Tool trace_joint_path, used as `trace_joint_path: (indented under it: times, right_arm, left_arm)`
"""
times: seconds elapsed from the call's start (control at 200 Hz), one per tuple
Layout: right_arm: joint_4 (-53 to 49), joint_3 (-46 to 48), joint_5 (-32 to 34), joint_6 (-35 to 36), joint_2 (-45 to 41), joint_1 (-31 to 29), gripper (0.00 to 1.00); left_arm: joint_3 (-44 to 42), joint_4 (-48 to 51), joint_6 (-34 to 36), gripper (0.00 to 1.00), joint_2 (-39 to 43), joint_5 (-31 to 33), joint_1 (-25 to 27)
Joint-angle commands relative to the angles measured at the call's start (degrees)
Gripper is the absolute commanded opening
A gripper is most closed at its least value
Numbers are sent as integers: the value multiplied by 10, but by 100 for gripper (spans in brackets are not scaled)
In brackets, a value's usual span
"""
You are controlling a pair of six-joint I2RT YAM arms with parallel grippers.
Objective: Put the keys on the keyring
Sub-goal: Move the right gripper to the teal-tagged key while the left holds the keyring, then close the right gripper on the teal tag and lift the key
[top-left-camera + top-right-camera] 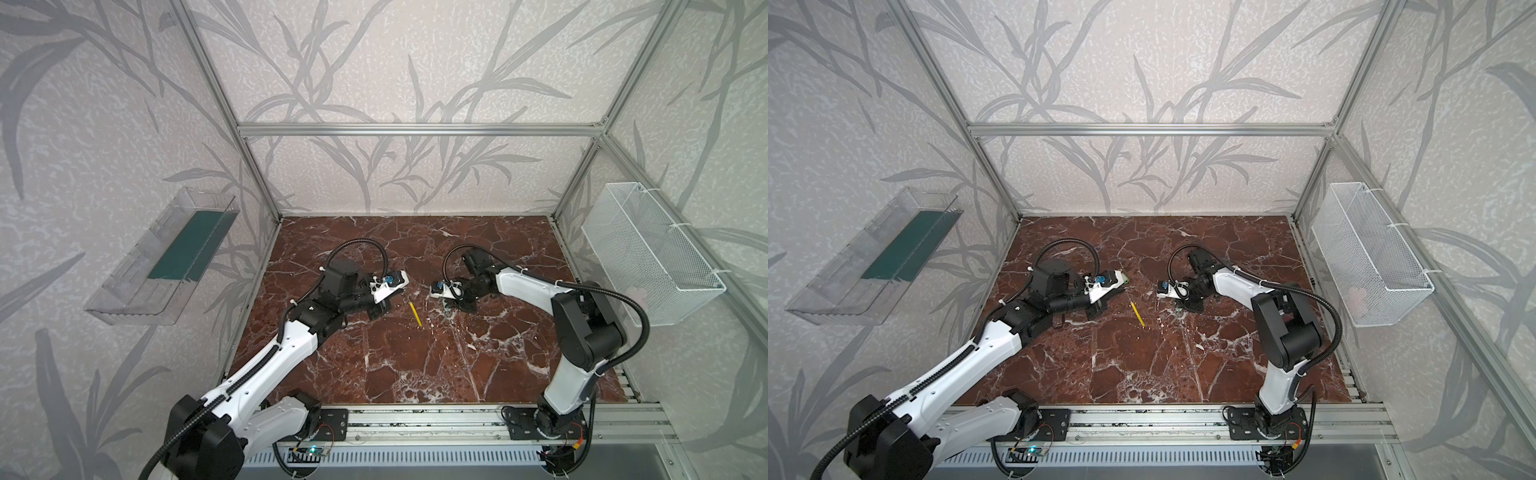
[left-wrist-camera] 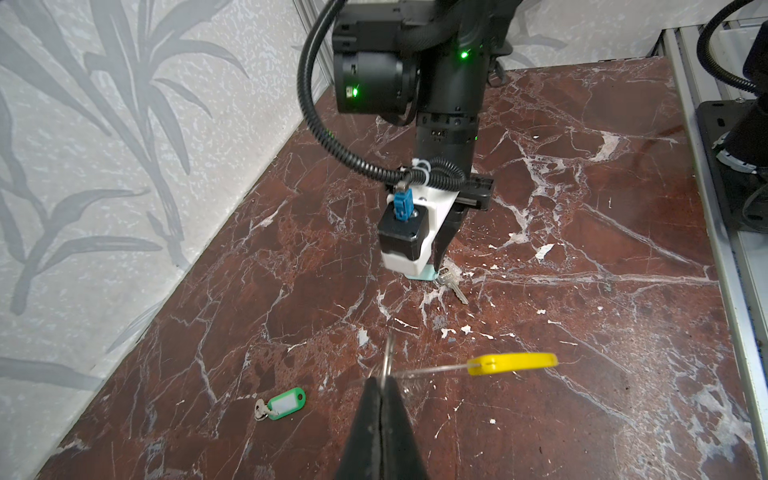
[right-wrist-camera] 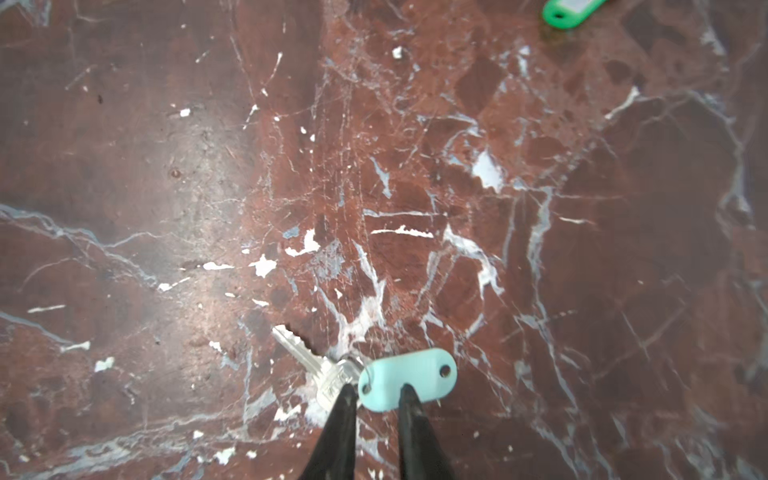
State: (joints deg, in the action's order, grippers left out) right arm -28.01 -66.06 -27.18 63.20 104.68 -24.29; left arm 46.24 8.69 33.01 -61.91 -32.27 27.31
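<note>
Only the yellow-tagged key is threaded so far. The left hand (image 2: 380, 382), pressed together, pinches the ring (image 2: 511, 362). The other two keys lie on the bench (image 2: 582, 249), off the ring: the green key (image 2: 280, 404) beside it, the mint key (image 3: 419, 370) beyond it. The right hand (image 3: 378, 390) straddles the mint key's head; whether it grips I cannot tell.

Leaf-patterned walls (image 1: 374, 62) enclose a red marble surface (image 1: 415, 374); a clear plastic tray (image 1: 124, 295) hangs opposite a white wire basket (image 1: 648, 257).
</note>
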Motion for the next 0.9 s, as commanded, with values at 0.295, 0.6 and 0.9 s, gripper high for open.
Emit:
trace_joint_path:
  times: [0.295, 0.6, 0.9]
  right_arm:
    - [-72, -30, -6, 86, 45, -1, 21]
    - [-37, -30, 14, 86, 57, -1, 26]
    - [-62, -50, 26, 95, 83, -4, 25]
  left_arm:
    - [1, 5, 12, 0, -1, -24, -13]
    - [5, 1, 6, 0, -11, -31, -17]
    - [10, 0, 6, 0, -22, -32, -21]
